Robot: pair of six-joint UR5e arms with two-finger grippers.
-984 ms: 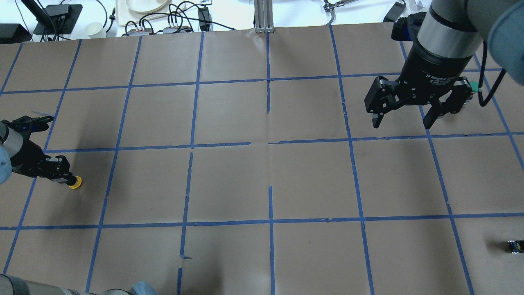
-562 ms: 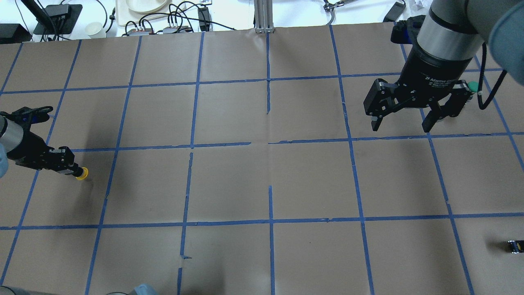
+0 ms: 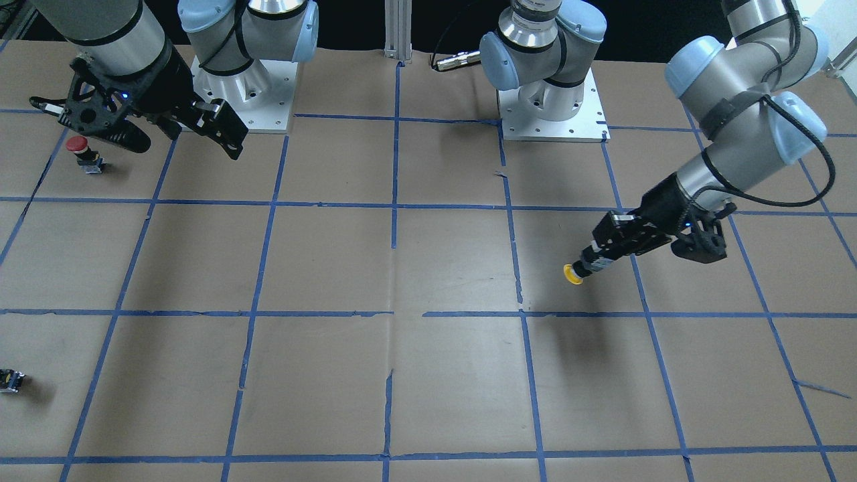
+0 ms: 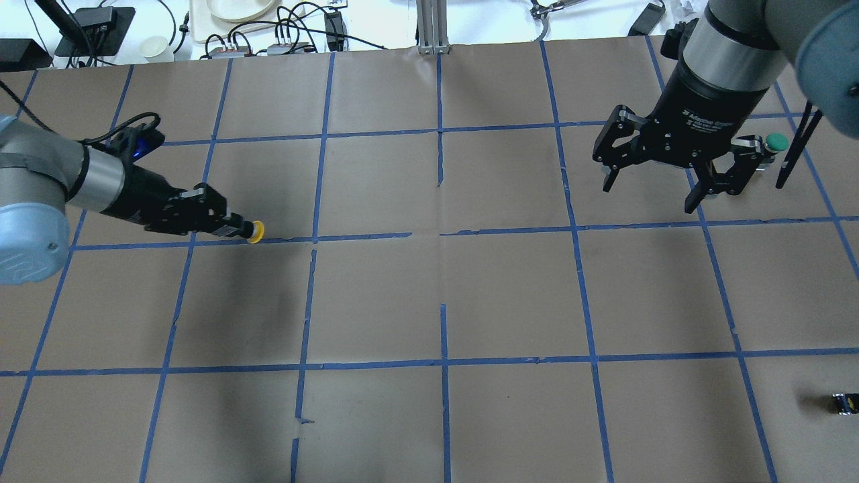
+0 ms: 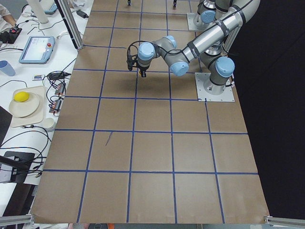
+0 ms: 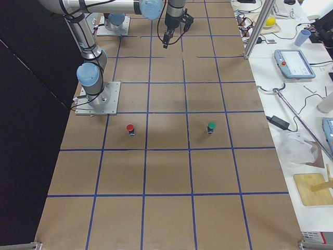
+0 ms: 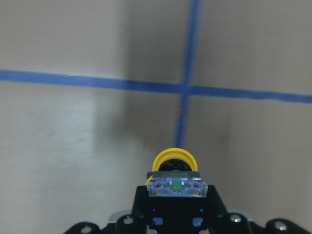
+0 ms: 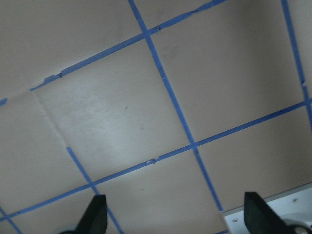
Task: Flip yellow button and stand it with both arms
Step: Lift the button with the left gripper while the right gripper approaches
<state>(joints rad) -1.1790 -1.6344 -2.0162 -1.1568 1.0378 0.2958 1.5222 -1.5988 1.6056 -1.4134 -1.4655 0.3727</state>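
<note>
The left arm (image 4: 100, 184) reaches in, tilted steeply down. Its left gripper (image 4: 235, 228) pinches the yellow button (image 4: 254, 231) by the body, cap pointing outward along the gripper's line, held clear above the counter (image 4: 429, 302). Farther back, the right arm (image 4: 728, 47) points steeply downward, its right gripper (image 4: 649, 194) spread wide above the counter.

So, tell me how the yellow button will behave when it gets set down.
The yellow button looks rigid and light: the left tool holds it pointing mostly down without sag. Its round cap would probably let it roll if laid sideways. Stood on its small block end, it may tip.
</note>
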